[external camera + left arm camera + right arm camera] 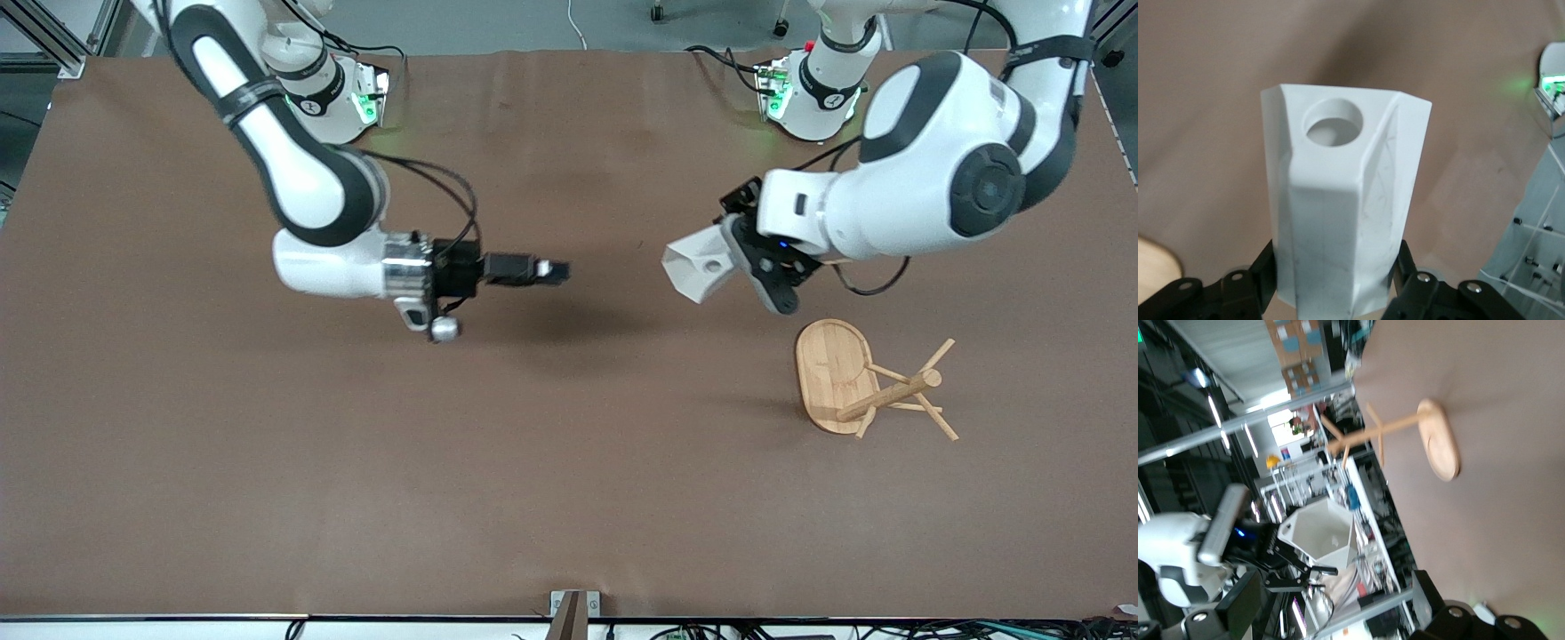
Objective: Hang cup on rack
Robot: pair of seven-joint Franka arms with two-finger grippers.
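Observation:
My left gripper is shut on the base of the white faceted cup and holds it on its side in the air over the table's middle. The cup's mouth faces the right arm's end, and its handle tab with the round hole faces up. In the left wrist view the cup sits between the left gripper's black fingers. The bamboo rack stands upright on the table, nearer to the front camera than the cup. My right gripper is open and empty, level over the table's middle, pointing at the cup.
The rack's slanted pegs stick out from its post on several sides. The right wrist view shows the rack and my left gripper. An edge of the rack's base shows in the left wrist view.

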